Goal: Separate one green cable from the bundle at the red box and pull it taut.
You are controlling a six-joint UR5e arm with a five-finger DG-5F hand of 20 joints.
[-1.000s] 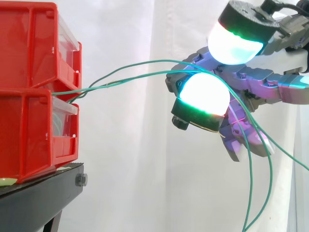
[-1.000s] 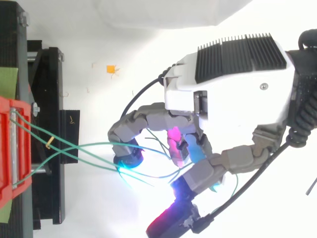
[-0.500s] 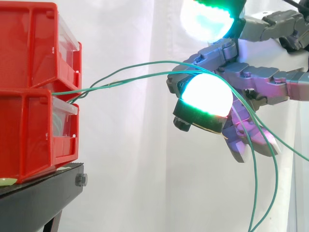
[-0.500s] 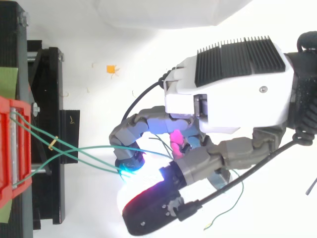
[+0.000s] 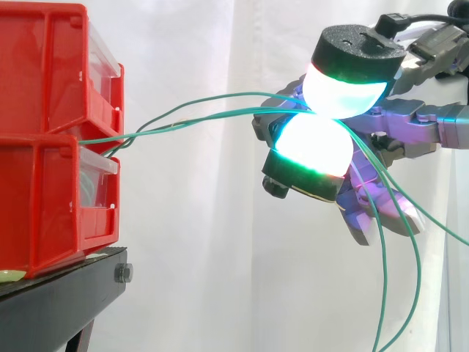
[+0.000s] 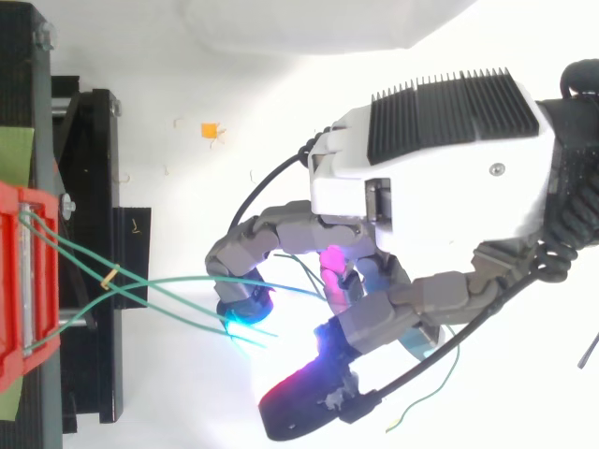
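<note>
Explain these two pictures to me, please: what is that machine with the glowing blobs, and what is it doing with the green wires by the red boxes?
It is a robot arm ending in a grey mechanical hand with a thumb and fingers. The glowing blobs are its own fingertip pads, not lamps. One picture is taken from the side, level with the work, the other from above, looking down. In the side view, two red plastic bins are stacked on a black stand before a white curtain. Thin green cables run from the bins to the hand. Two pads press together there with the cables between them, so the hand seems to pinch them. Their loose ends hang down beyond it.
</note>
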